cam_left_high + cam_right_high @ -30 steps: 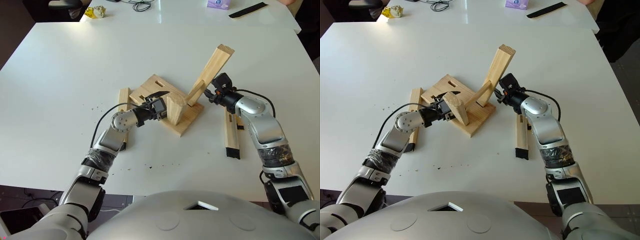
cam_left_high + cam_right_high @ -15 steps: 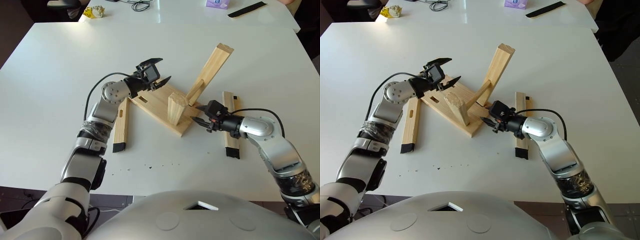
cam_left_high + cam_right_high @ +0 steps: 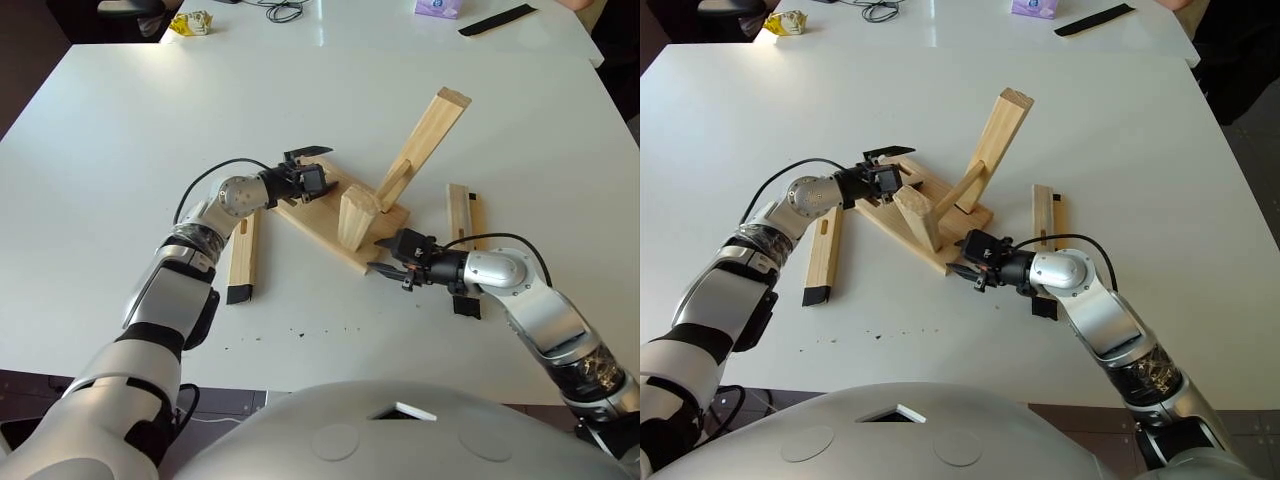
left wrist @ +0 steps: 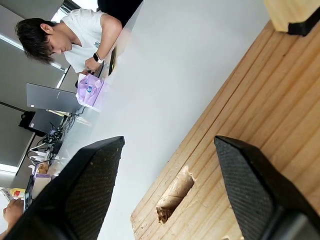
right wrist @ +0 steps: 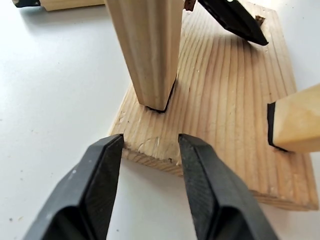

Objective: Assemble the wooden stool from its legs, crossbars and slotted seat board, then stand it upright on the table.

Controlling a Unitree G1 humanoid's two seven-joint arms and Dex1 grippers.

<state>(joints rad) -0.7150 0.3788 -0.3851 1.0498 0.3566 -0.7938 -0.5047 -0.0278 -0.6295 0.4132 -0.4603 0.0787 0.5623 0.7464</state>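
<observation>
The slotted seat board lies flat mid-table. A leg stands in it near the front. Another leg leans up at the back right, with a crossbar running to the front leg. My left gripper is open over the board's far-left corner, one finger on each side of an empty slot. Open as well, my right gripper straddles the board's near corner, just in front of the front leg.
A loose leg lies left of the board. More loose wooden pieces lie to its right, beside my right forearm. On the far side of the table sit a yellow item, a purple box and a black strip.
My left gripper left the front leg, swung over the board and came down at its far-left corner. My right gripper dropped from beside the leaning leg and slid left to the board's near corner.
</observation>
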